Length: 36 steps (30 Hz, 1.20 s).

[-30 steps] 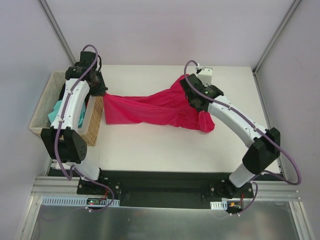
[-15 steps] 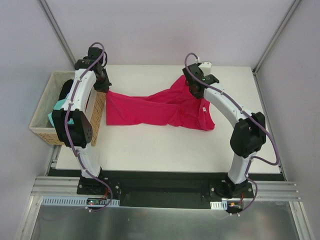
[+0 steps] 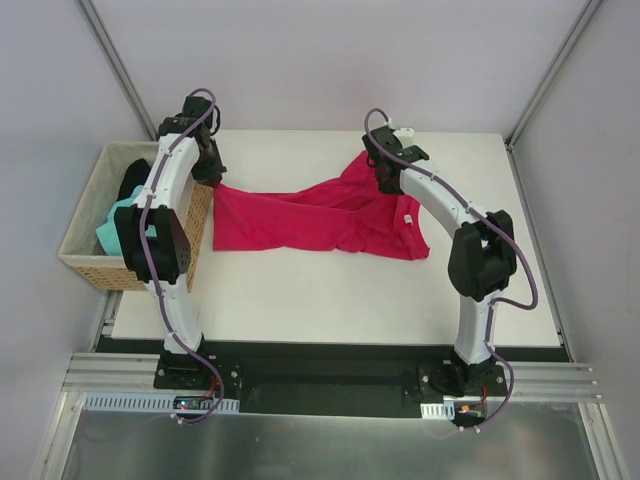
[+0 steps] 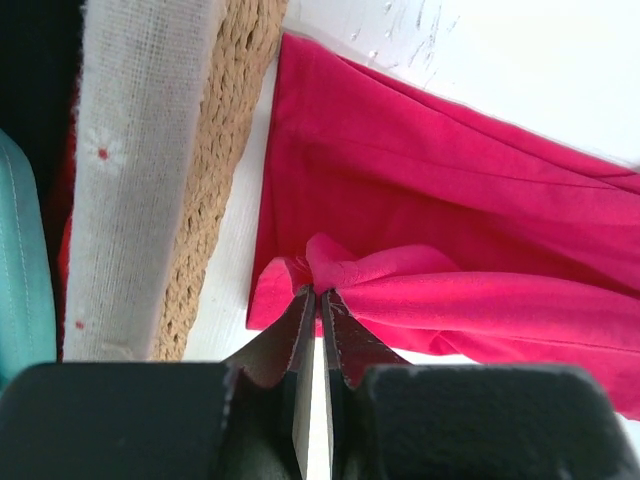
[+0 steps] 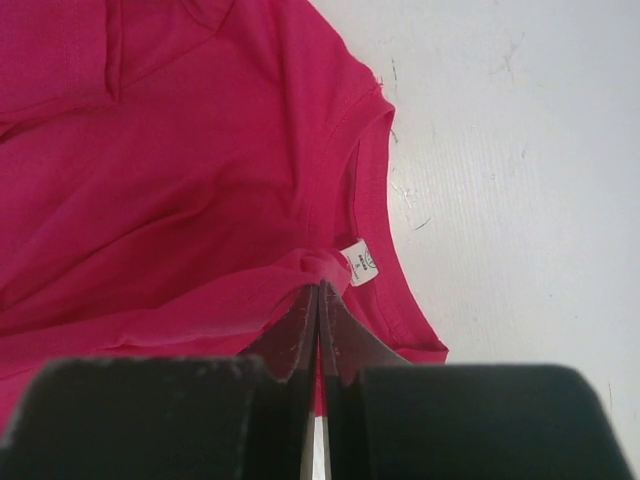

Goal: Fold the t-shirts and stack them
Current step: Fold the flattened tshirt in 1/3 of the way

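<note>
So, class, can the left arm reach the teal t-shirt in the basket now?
Probably not yet: the left claw is shut on the crimson t-shirt, though the open basket sits right beside it.

We see the wicker basket (image 3: 198, 225) at the white table's (image 3: 330, 290) left edge, its cloth liner (image 4: 140, 170) folded over the rim.

The left arm (image 3: 165, 195) is covering part of the wicker basket (image 3: 82, 215) and of the teal shirt (image 3: 115, 228) and black shirt (image 3: 133, 180) in it, while the crimson shirt (image 4: 430, 200) is running past both wrist views' edges, its white label (image 5: 361, 263) showing print too small to read.
</note>
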{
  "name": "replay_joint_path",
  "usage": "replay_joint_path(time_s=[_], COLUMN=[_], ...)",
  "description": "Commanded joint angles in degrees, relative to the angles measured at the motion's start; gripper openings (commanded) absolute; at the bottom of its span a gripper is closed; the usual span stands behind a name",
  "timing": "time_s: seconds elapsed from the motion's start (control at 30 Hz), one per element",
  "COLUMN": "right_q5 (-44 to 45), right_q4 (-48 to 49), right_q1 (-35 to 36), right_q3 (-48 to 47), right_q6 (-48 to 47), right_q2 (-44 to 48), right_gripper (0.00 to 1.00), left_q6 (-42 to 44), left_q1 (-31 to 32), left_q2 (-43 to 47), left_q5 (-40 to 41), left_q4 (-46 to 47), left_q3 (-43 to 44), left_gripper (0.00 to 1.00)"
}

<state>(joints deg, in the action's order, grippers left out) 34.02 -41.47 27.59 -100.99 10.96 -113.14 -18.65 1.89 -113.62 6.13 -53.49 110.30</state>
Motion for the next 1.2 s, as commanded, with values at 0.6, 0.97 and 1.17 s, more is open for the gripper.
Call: replay_joint_path(time_s=[0.6,0.97,1.17], right_q5=[-0.7,1.1,0.3], right_q4=[-2.4,-1.4,1.0], right_q1=[-1.4,-2.2,-1.9], right_q3=[-6.9,-9.1,4.0], right_q6=[-3.0,-4.1,-1.0], right_q2=[-3.7,2.9,10.6], right_gripper=[0.49,0.48,0.40], left_q6=[-0.4,-0.5,-0.7], left_q1=[0.1,0.1,1.1], left_q2=[-2.0,4.2,8.5], left_q5=[1.8,0.0,-0.9], left_q4=[-2.1,-2.1,-1.3], left_q3=[1.6,-0.6,-7.6], left_gripper=[0.38,0.38,0.37])
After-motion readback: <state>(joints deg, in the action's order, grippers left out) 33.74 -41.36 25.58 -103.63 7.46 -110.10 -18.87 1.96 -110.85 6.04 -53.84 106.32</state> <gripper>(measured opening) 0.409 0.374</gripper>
